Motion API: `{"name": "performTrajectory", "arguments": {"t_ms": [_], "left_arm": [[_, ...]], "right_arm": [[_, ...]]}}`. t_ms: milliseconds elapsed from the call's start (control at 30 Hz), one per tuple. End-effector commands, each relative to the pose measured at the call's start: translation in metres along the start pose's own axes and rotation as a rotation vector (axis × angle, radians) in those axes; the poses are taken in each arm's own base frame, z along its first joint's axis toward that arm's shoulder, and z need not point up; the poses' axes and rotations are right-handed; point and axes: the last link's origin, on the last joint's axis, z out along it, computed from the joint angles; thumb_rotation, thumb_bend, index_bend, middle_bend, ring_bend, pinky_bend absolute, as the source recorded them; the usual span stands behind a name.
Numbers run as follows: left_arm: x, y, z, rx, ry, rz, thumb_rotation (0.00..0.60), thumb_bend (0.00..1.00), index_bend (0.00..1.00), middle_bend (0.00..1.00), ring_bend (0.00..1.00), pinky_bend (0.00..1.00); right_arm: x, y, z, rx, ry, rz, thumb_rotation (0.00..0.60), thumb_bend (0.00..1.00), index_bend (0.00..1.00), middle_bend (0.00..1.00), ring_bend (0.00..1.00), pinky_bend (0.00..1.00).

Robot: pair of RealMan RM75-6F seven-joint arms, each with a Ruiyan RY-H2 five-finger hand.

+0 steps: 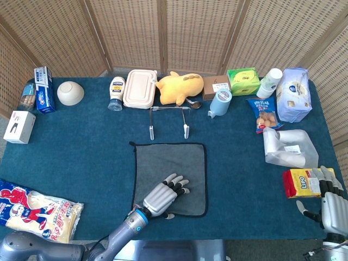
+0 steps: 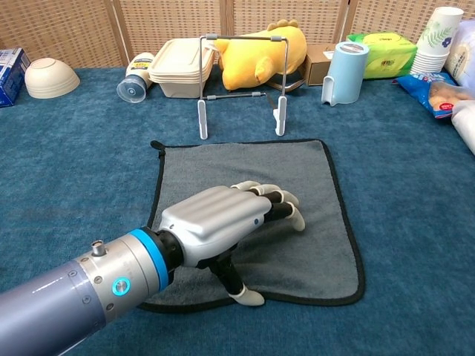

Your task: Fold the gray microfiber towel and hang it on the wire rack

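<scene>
The gray microfiber towel [image 1: 175, 166] [image 2: 245, 174] with a black hem lies nearly flat and unfolded on the blue tablecloth. My left hand [image 1: 163, 197] [image 2: 223, 222] rests palm down on its near half, fingers spread and pointing toward the far right, thumb at the near hem. It holds nothing. Just beyond the towel's far edge stands the wire rack [image 1: 168, 119] [image 2: 241, 81], upright and bare. At the table's near right corner my right hand [image 1: 329, 204] hangs open next to a yellow snack pack [image 1: 300, 182]; the chest view does not show it.
Along the back stand a mayonnaise bottle [image 1: 116, 92], lunch box [image 1: 140, 88], yellow plush toy [image 1: 179, 87], blue cup [image 1: 219, 103], green tissue pack [image 1: 242, 80] and a bowl [image 1: 70, 93]. A snack bag [image 1: 38, 209] lies near left; a silver pouch [image 1: 288, 147] lies right.
</scene>
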Motion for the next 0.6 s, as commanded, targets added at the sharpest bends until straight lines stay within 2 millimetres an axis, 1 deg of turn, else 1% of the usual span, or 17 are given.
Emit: {"name": "performTrajectory", "arguments": {"t_ms": [33,267,600], "left_arm": [[0.0003,0.0000,0.0009,0.000,0.004,-0.004,0.600,0.25,0.24,0.13,0.00,0.00],[0.0010,-0.0017,0.0011,0.002,0.008,-0.009,0.600,0.36,0.29,0.14,0.01,0.00],[0.0022,-0.0038,-0.0001,0.007,0.009,-0.019,0.600,0.45,0.34,0.15,0.02,0.00]], "right_arm": [[0.0003,0.0004,-0.0004,-0.001,0.002,0.000,0.600,0.21,0.04,0.01,0.00,0.00],[0.0009,0.0007,-0.0010,-0.001,0.005,0.001,0.600,0.21,0.04,0.01,0.00,0.00],[0.0023,0.0008,-0.0016,-0.001,0.013,0.003,0.600,0.21,0.05,0.01,0.00,0.00]]}}
